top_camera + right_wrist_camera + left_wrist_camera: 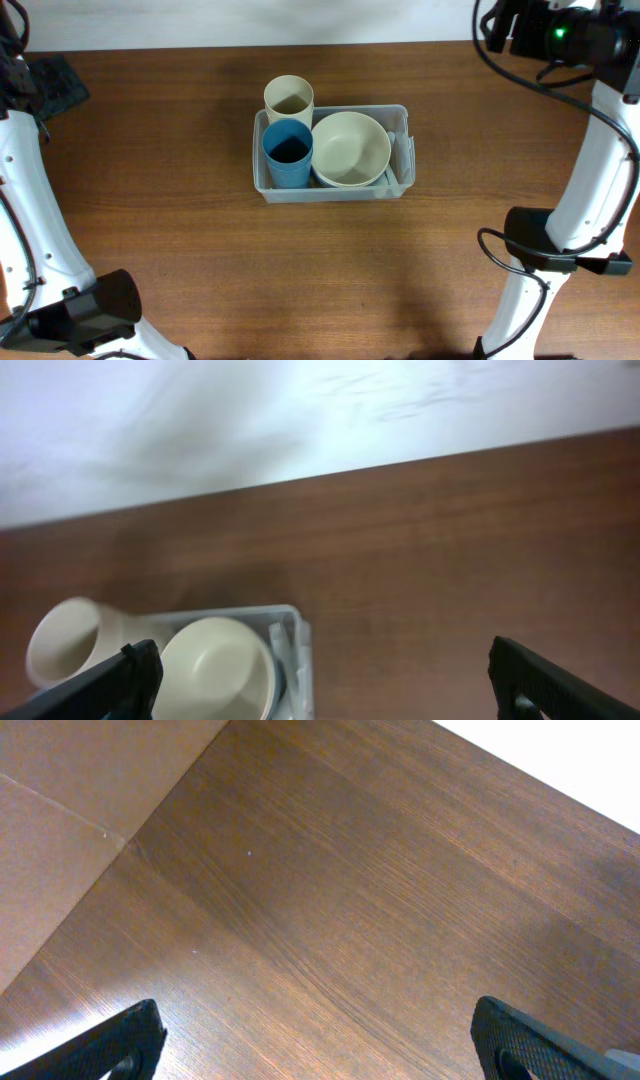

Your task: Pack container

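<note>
1. Left gripper (315,1020): in the left wrist view its two dark, textured fingers (110,1045) sit at the bottom corners of the frame. The jaws are spread wide with nothing between them. Only bare wooden table (380,900) lies below.
2. Right gripper (322,660): I find the same in the right wrist view. The fingers (545,678) are far apart and grip nothing. It hangs over the far side of the table (450,560), near the pale wall.
3. Container (405,150): from overhead, the clear plastic bin rests flat near the middle of the table (150,200), its long side running left to right. It is well apart from both arms. From the right wrist, its corner (295,625) shows at the lower left.
4. Contents, left half: a blue cup (288,150) stands upright inside, mouth up.
5. Contents, right half: a cream bowl (350,148) sits upright inside, just beside the blue cup and filling most of that end. It also shows from the right wrist (215,670).
6. Cream cup (289,97): it stands mouth up at the bin's far left corner, directly behind the blue cup. I cannot tell whether it stands inside the rim or just outside it. It also shows from the right wrist (65,640).
7. Arms: the left arm (30,200) runs along the left edge of the overhead view. The right arm (600,170) runs along the right edge.
</note>
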Available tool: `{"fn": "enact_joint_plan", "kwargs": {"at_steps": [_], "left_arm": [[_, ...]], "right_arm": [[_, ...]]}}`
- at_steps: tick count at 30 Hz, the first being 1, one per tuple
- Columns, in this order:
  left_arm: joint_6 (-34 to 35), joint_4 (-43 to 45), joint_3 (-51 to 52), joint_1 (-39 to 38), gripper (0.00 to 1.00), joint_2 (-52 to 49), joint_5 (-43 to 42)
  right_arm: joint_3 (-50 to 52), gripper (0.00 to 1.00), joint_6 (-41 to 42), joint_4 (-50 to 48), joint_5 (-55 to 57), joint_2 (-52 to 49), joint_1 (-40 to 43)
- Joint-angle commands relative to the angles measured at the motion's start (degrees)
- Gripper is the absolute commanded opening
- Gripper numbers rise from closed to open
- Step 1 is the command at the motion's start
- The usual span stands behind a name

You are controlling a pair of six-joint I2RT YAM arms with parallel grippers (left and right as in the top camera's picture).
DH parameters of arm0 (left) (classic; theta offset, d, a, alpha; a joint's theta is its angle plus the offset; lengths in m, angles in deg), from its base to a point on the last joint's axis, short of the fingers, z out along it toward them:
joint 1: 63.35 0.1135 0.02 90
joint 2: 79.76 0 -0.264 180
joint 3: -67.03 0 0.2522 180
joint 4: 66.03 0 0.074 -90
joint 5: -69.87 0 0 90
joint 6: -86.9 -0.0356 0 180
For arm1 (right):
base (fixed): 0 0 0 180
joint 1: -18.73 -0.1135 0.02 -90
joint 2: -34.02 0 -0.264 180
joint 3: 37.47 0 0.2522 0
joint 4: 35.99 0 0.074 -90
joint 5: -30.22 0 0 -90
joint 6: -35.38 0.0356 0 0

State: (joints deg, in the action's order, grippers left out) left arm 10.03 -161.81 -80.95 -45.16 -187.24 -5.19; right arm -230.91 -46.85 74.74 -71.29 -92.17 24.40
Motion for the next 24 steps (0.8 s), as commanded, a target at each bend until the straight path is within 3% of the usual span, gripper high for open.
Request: {"fn": "enact_joint_plan", "kwargs": {"at_steps": [1, 7, 15, 18, 24], "left_arm": [[0.57, -0.04, -0.94, 0.35, 1.0, -0.31, -0.2], [0.57, -0.04, -0.94, 0.35, 1.0, -0.31, -0.22], [0.57, -0.04, -0.94, 0.35, 1.0, -0.31, -0.2], [0.57, -0.04, -0.94, 0.35, 1.0, -0.31, -0.2], [0.57, -0.04, -0.94, 0.35, 1.0, -0.31, -0.22]], "right_arm": [[-0.28, 0.99, 2.95, 0.31, 4.96, 3.96, 1.51], [-0.26, 0.99, -6.43, 0.35, 7.37, 11.56, 2.64], [6.75, 0.99, -8.9, -0.35, 17.62, 22.36, -0.85], [15.76, 0.99, -9.9, -5.55, 18.47, 28.55, -0.79], [45.44, 0.99, -14.53, -26.14, 18.45, 46.03, -0.79]]}}
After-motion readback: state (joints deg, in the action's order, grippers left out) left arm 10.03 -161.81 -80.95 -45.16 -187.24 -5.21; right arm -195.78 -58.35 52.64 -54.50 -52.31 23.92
